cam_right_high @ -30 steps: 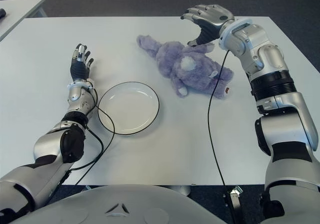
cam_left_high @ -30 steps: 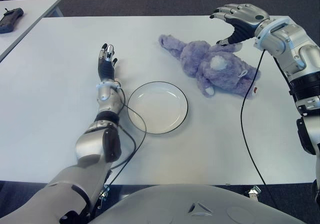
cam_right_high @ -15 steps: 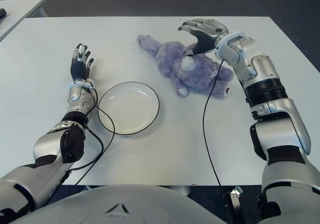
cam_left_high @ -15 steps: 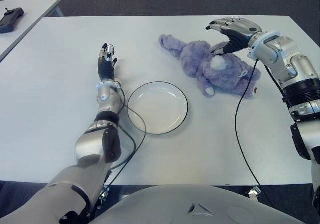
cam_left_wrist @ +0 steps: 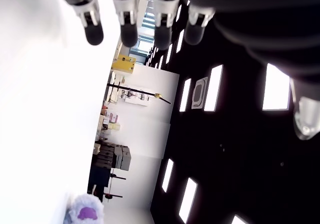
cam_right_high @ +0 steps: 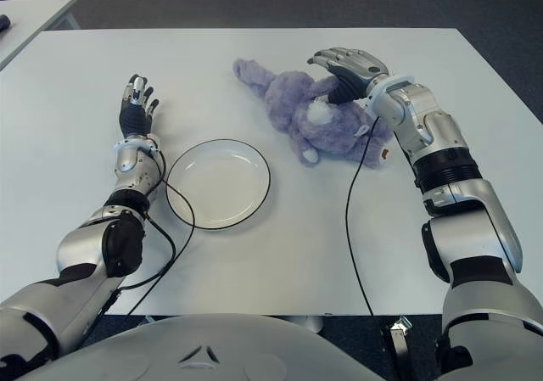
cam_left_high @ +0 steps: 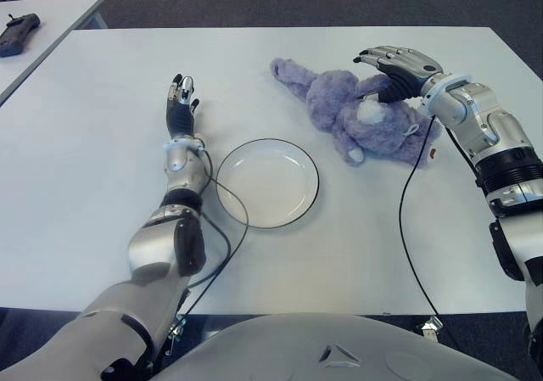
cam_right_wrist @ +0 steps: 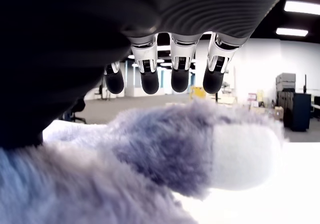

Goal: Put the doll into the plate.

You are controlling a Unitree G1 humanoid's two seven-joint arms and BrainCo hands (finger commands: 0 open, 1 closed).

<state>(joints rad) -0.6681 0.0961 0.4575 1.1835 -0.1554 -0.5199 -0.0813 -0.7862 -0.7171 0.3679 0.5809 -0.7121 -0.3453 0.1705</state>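
Doll [cam_left_high: 365, 114]: lying on surface [cam_left_high: 356, 254] beside plate [cam_left_high: 267, 182], not yet plated. Right hand [cam_left_high: 397, 65] hovering over it, fingers [cam_right_wrist: 172, 79] released, grasping nothing. Left hand [cam_left_high: 180, 105] idling beside plate, unclenched.

Both head eyes look down on one table [cam_left_high: 102, 194]; each wrist camera sits close behind its fingers.

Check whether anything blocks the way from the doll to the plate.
Nothing visible does. The doll lies on the table beside the empty plate, bare tabletop between them. The right hand is open over the doll; the left hand shows beyond the plate's left.
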